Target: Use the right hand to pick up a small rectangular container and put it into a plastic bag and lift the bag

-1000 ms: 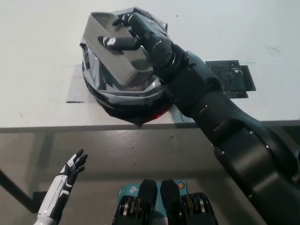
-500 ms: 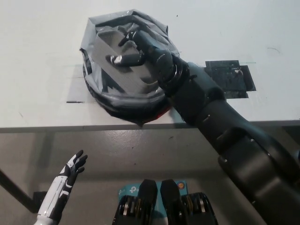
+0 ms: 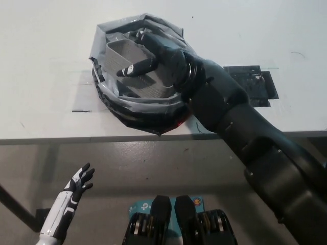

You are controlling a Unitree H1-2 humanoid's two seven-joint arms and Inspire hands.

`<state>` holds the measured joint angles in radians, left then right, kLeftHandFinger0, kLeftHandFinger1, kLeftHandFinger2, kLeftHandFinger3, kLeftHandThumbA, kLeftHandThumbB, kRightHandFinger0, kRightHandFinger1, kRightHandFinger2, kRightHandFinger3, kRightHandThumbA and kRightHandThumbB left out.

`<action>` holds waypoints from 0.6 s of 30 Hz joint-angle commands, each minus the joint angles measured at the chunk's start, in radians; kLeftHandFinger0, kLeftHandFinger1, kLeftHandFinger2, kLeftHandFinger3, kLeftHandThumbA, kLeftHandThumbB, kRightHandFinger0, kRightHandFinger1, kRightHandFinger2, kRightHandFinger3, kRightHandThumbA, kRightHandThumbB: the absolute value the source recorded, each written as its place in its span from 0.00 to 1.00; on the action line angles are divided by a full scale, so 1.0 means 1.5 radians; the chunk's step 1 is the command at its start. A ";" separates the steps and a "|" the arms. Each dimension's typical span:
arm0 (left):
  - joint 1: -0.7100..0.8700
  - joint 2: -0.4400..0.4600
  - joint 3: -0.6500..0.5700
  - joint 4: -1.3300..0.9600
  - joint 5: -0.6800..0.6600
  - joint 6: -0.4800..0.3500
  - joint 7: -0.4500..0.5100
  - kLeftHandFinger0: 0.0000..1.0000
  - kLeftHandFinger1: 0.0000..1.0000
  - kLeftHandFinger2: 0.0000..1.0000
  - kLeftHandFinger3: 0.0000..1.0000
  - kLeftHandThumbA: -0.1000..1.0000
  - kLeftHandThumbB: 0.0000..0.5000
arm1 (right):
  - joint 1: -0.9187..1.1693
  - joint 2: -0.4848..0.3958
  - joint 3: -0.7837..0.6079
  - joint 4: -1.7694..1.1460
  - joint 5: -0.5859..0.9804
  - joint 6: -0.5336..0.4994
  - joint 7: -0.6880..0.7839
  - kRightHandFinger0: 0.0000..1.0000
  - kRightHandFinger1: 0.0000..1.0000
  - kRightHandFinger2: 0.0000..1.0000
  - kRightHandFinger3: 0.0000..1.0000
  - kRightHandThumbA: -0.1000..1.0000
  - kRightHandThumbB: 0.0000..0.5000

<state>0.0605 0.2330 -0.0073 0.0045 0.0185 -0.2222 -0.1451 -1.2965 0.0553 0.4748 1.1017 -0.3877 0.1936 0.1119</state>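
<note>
A grey ribbed rectangular container point(image 3: 127, 53) lies tilted inside the open mouth of a dark, shiny plastic bag point(image 3: 138, 109) on the white table point(image 3: 46, 61). My black right hand point(image 3: 158, 53) reaches into the bag from the right and is shut on the container, with its thumb across the container's top. The container's lower part is hidden by the hand and the bag's folds. My white left hand point(image 3: 76, 188) rests open at the lower left, below the table's front edge.
A dark square patch point(image 3: 251, 84) lies on the table just right of my right forearm. A short black mark point(image 3: 82, 111) sits left of the bag. Something red point(image 3: 177, 121) peeks from under the bag. The table's front edge point(image 3: 61, 138) runs just below the bag.
The right hand has lowered the container from above the bag's rim down into the bag, and the bag's folds now rise around it. The left hand has stayed put.
</note>
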 commanded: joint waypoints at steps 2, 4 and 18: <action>0.019 0.013 0.004 -0.020 -0.007 -0.018 -0.009 0.95 1.00 1.00 1.00 1.00 0.72 | -0.025 -0.004 -0.004 -0.084 -0.044 0.009 -0.064 1.00 1.00 1.00 1.00 1.00 0.91; 0.020 0.012 0.004 -0.022 -0.009 -0.015 -0.008 0.95 1.00 1.00 1.00 1.00 0.74 | -0.022 -0.006 -0.008 -0.111 -0.053 0.007 -0.086 1.00 1.00 1.00 1.00 1.00 0.94; 0.022 0.015 0.004 -0.022 -0.005 -0.012 -0.009 0.93 1.00 1.00 1.00 1.00 0.79 | -0.029 -0.060 -0.088 -0.193 -0.058 -0.021 -0.170 1.00 1.00 1.00 1.00 1.00 0.85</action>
<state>0.0878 0.2349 -0.0057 0.0037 0.0144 -0.2220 -0.1452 -1.2867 0.0053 0.3780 0.8394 -0.4598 0.1937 -0.0802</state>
